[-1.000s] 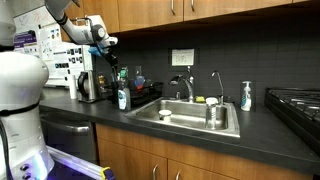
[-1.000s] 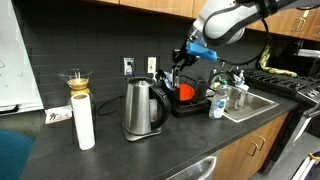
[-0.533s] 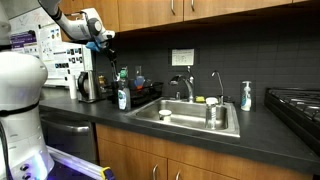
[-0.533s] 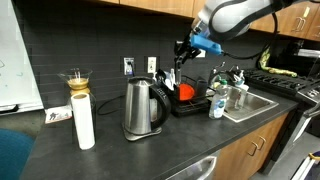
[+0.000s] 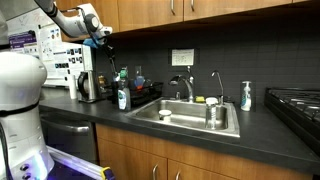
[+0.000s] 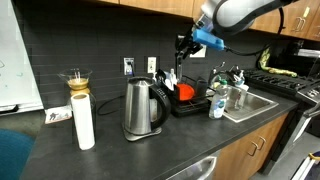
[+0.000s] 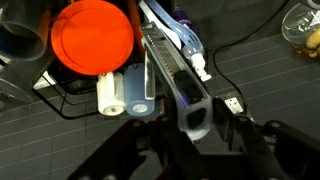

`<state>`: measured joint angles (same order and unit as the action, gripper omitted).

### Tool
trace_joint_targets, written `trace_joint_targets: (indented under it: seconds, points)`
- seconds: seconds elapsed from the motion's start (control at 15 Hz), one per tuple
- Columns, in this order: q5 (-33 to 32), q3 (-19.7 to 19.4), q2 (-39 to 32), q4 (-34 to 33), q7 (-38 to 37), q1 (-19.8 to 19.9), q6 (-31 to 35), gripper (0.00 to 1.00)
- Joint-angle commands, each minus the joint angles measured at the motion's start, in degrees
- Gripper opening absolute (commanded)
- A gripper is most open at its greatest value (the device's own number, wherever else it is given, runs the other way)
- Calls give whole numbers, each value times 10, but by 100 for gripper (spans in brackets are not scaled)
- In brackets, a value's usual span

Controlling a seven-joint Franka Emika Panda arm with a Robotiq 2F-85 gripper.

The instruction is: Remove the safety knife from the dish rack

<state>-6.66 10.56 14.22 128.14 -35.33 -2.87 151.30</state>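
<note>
Up a little since a second ago goes the gripper, lifted higher above the left end of the counter and carrying its load with it. In this exterior view it hangs well clear of the dish rack, which sits just left of the sink with a soap bottle standing in front of it. What it carries is too small to make out from here.

In an exterior view from the opposite end, the safety knife dangles as a thin dark strip from the jaws, over the rack and apart from it. An orange lid lies in the rack, and a steel kettle stands on the counter nearer the camera.

In the wrist view the jaws are pinched narrow on one end of the knife, whose long dark body with a greyish frame runs away from the fingers. Far below it, in the rack, are the orange lid and two cups, one white and one translucent blue, lying on their sides next to it.
</note>
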Motion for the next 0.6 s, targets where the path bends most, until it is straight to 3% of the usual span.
trace_joint_targets:
  seconds: [0.0, 0.53]
  points:
    - [41, 4, 20, 4, 21, -10, -20, 18]
    - [112, 11, 13, 7, 39, -34, -70, 18]
